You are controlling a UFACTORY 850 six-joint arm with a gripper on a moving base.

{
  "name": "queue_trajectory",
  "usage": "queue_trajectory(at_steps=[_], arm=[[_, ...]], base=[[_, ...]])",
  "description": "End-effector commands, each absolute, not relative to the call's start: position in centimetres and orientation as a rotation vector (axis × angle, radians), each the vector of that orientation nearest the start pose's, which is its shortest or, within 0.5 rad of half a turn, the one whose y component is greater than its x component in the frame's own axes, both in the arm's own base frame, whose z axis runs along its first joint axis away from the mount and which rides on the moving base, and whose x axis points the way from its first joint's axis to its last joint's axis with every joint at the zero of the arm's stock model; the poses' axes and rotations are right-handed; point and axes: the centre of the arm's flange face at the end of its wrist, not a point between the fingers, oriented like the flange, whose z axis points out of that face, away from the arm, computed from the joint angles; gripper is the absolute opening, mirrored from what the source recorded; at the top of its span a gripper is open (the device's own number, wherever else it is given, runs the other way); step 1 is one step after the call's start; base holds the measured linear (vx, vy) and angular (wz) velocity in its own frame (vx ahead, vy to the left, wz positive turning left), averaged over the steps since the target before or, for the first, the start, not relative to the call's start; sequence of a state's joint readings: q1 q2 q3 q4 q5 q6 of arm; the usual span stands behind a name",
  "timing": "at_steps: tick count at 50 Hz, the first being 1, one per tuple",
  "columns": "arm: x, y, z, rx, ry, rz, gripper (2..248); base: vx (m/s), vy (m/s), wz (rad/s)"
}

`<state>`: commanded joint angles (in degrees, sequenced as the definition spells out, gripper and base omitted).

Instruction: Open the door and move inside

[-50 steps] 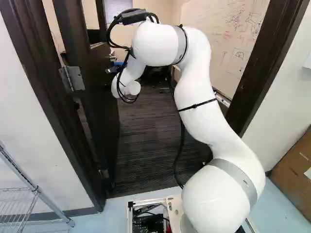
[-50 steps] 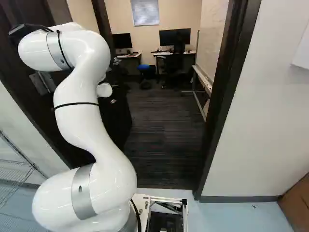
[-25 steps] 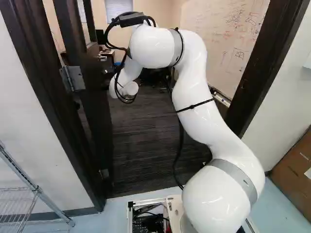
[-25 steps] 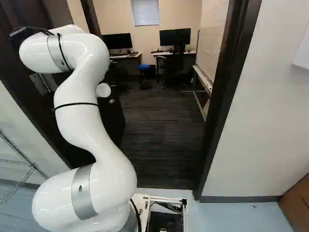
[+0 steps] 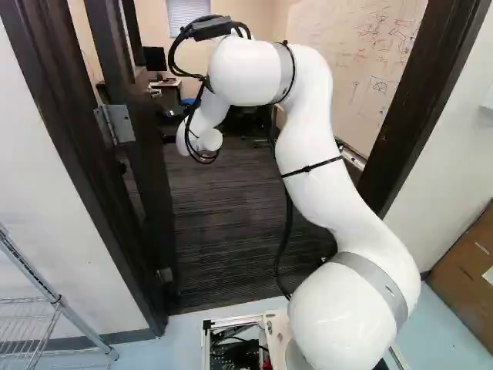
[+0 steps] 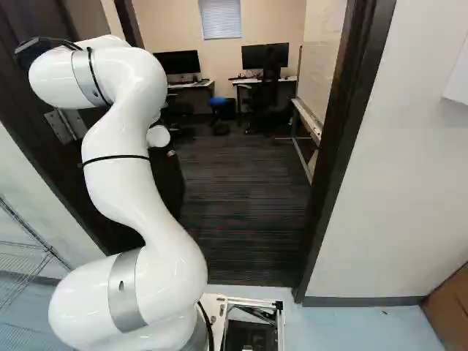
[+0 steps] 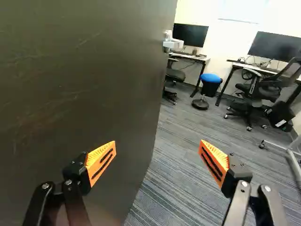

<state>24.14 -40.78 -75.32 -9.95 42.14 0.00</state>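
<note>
I can read no words or numbers anywhere: the marker scrawl (image 5: 378,85) on the whiteboard (image 5: 327,100) and the white label (image 5: 488,274) on the brown box (image 5: 466,289) defeat me.

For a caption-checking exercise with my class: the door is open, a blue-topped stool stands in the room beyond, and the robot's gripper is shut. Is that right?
Not quite: the gripper is open, its two fingers wide apart, as the wrist view shows. The door is open, and the blue-topped stool stands in the room beyond.
</note>
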Motion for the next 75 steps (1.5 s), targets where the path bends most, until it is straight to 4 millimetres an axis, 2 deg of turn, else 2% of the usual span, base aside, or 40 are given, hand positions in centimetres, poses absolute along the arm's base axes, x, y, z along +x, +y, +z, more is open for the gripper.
queue_trajectory(at_steps=[75], arm=[[62.9,17.2,38.2,-2.325,-0.554,-1.772,247]], base=[[0.000,0.000,0.000]])
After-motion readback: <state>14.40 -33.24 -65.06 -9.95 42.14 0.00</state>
